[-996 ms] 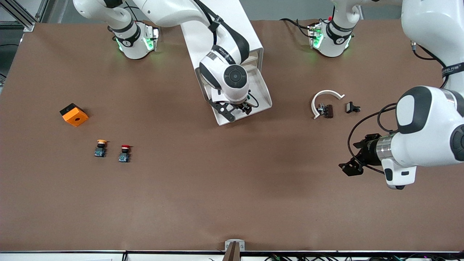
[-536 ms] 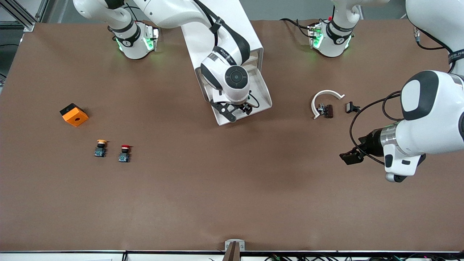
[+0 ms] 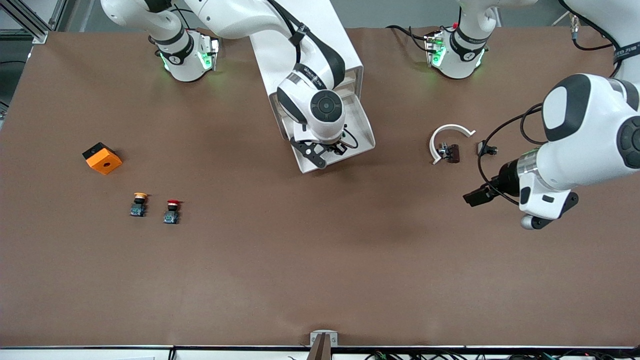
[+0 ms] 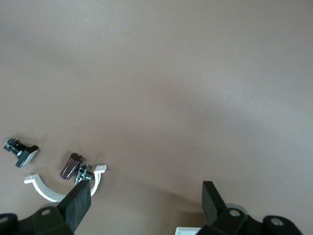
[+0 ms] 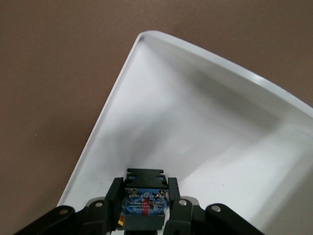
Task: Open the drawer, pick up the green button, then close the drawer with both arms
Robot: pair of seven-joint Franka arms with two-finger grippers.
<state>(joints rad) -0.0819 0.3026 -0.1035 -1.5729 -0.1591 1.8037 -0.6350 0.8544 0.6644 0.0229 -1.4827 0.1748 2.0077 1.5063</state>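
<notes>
White tray pulled out, button pinched in the right claw

White plastic forms the drawer (image 3: 361,131), the lowest one of the cabinet (image 3: 320,45), which stands at the middle of the tabletop's (image 3: 280,260) edge where the arm bases are. The drawer is drawn out toward the front camera. Over its tray hangs the right claw (image 3: 331,149), clenched on the button (image 5: 143,206); the right wrist view shows the blue base with a red mark squeezed between the black fingers (image 5: 115,195), and the tray's bare white floor and curved rim around it. The green cap is hidden. The right arm's wrist covers much of the tray in the front view, and the lettering on its black band is too small to read.

Toward the right arm's end of the tabletop lie an orange block (image 3: 102,158), a yellow-capped button (image 3: 139,203) and a red-capped button (image 3: 172,211), the two buttons side by side, nearer the front camera than the block.

Toward the left arm's end lie a white curved clip (image 3: 448,136) touching a dark metal fitting (image 3: 450,152), with a small black part (image 3: 487,148) just beside them. The left claw (image 3: 476,196) hovers over bare tabletop near these, its fingers (image 4: 78,204) spread apart and holding nothing.
</notes>
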